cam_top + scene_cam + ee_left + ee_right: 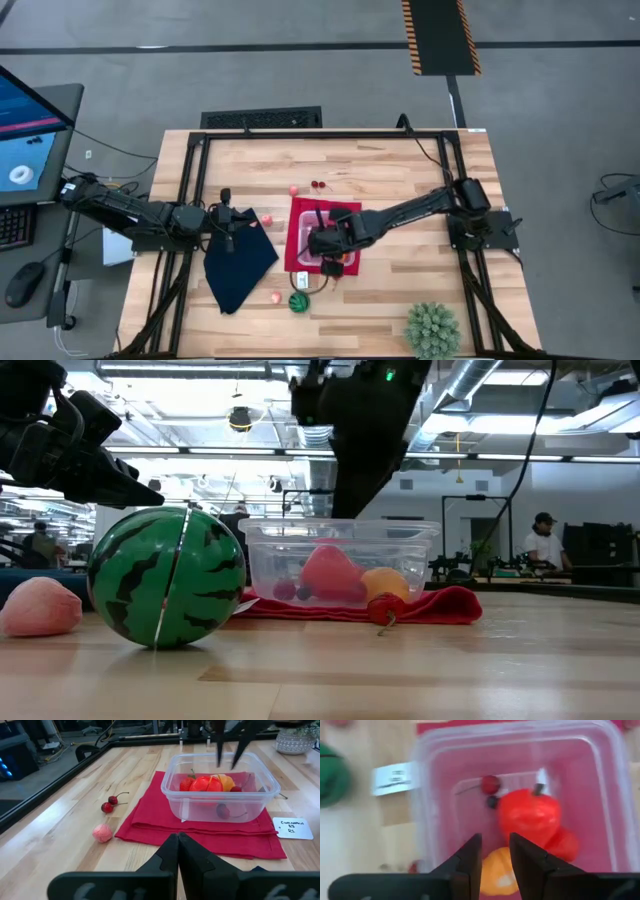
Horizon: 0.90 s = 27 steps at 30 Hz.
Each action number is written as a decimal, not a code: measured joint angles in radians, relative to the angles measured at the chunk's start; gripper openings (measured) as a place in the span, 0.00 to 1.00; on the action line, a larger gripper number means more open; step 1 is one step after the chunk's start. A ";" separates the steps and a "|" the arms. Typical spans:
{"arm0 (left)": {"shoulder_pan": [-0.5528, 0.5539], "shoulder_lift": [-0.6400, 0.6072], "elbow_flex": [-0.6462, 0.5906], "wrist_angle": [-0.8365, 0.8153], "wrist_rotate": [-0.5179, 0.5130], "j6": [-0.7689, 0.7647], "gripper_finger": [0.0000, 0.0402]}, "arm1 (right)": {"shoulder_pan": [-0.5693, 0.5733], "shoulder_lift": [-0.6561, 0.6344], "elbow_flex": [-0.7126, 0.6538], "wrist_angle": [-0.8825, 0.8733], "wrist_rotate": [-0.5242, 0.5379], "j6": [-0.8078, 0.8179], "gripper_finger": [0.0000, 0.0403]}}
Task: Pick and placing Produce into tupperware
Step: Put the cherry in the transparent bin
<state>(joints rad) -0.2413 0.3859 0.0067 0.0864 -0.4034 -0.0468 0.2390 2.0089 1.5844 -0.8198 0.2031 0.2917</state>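
Note:
The clear tupperware (220, 795) (430, 795) (340, 560) stands on a red mat (150, 827) and holds a red fruit (530, 815), an orange piece (497, 870) and dark cherries (490, 785). My right gripper (495, 840) (325, 240) (229, 750) hangs open just above the container, pointing down, with nothing in it. My left gripper (178, 837) (228, 225) is shut and empty over the navy cloth (240, 265). Lying on the table are the green striped ball (165, 592) (299, 302), pink pieces (102, 833) (40, 607) and two cherries (111, 804).
A small red piece (385, 610) lies on the mat in front of the container. A white label card (292, 827) sits beside the mat. The spiky green plant ball (433, 330) stands at the near right corner. Bare wood stretches between the mat and the table's right side.

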 joint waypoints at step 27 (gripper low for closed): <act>0.000 0.000 0.000 0.000 0.000 0.000 0.00 | 0.350 0.007 -0.002 0.192 0.341 0.606 0.29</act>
<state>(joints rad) -0.2413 0.3859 0.0064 0.0864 -0.4031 -0.0471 0.5892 2.0159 1.5826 -0.6280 0.5437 0.8982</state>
